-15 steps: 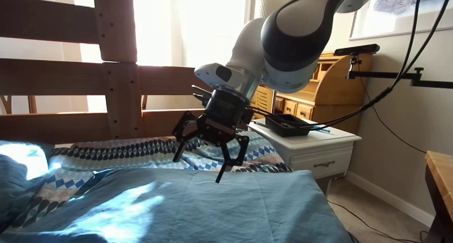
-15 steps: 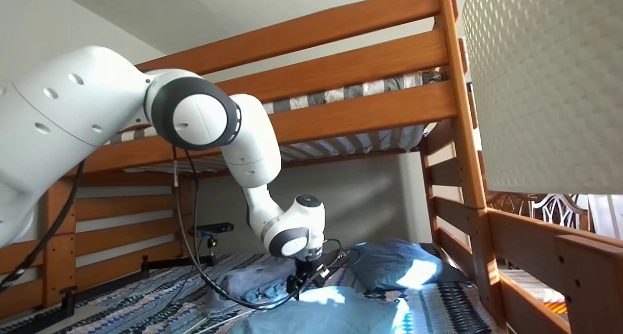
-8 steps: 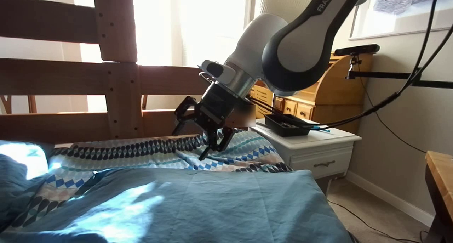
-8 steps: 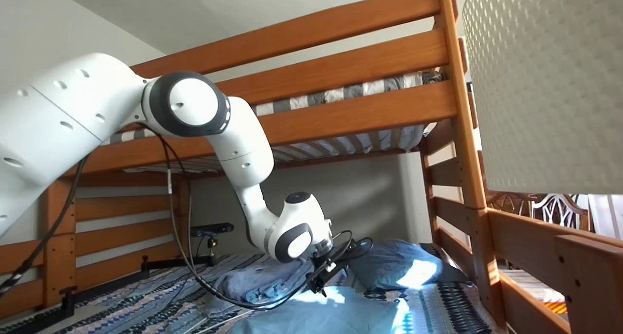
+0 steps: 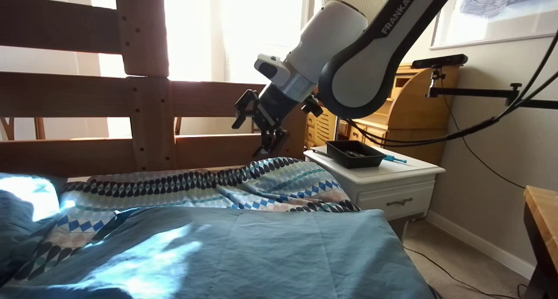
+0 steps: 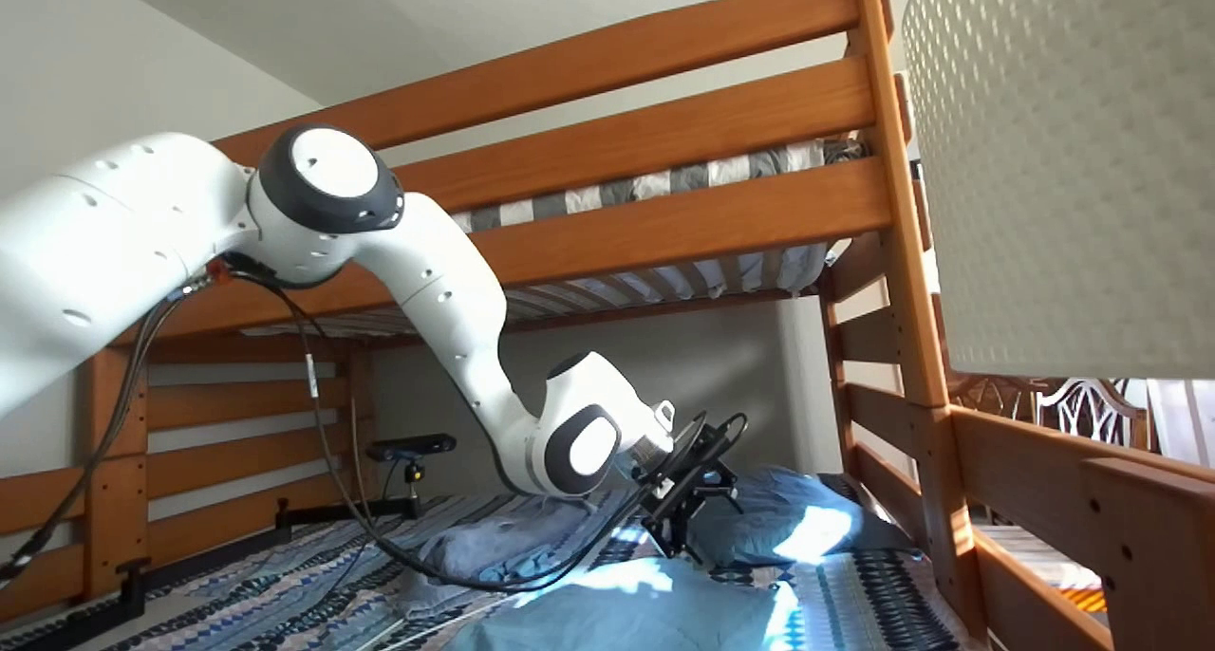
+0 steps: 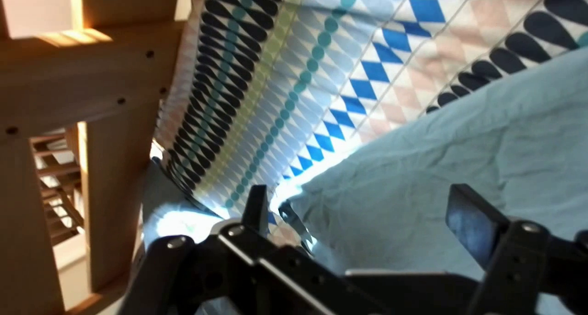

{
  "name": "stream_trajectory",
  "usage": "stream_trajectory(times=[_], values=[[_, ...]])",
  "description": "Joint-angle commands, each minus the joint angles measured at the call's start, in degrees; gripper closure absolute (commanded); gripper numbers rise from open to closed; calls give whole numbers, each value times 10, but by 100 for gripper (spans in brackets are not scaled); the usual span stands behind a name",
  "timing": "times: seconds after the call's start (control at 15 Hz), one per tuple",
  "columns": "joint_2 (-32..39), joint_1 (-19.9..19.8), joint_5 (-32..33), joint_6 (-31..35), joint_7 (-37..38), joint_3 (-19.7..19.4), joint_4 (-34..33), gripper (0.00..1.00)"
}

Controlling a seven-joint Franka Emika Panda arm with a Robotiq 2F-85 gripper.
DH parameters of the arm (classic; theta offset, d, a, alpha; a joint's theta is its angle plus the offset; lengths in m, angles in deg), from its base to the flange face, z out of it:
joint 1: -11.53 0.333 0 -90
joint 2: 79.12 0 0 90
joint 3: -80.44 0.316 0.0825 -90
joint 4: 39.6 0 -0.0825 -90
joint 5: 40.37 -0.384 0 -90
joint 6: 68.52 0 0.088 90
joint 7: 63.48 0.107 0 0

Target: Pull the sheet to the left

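Observation:
The sheet is plain teal-blue fabric, spread over the bed with wrinkles and bright sun patches. It shows in both exterior views (image 5: 270, 255) (image 6: 645, 608) and fills the right of the wrist view (image 7: 395, 182). Its far edge lies over the patterned quilt (image 5: 174, 183), which also shows in the wrist view (image 7: 294, 94). My gripper (image 5: 246, 140) is raised and tilted above the quilt near the bed rail, apart from the sheet. It also shows in an exterior view (image 6: 719, 535). In the wrist view the two fingers (image 7: 363, 205) are wide apart with nothing between them.
A wooden bed rail (image 5: 87, 153) runs behind the gripper. A white nightstand (image 5: 392, 177) with a black tray (image 5: 355, 156) stands beside the bed. A blue pillow (image 6: 759, 518) lies on the bed. The upper bunk (image 6: 683, 214) hangs over the bed. A camera on a bracket (image 6: 413, 447) stands behind.
My gripper has lifted from just over the sheet's far edge, up and back toward the bed rail, and tilted more. It stays open. The sheet has not visibly moved.

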Motion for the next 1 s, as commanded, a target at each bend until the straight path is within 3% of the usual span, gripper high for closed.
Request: stream_trajectory(times=[0.0,0.07,0.2,0.93], values=[[3,32,48,2,69,-49,10,0],[10,66,30,2,71,-84,16,0],[20,95,16,4,73,-110,17,0],[26,98,12,8,72,-116,17,0]])
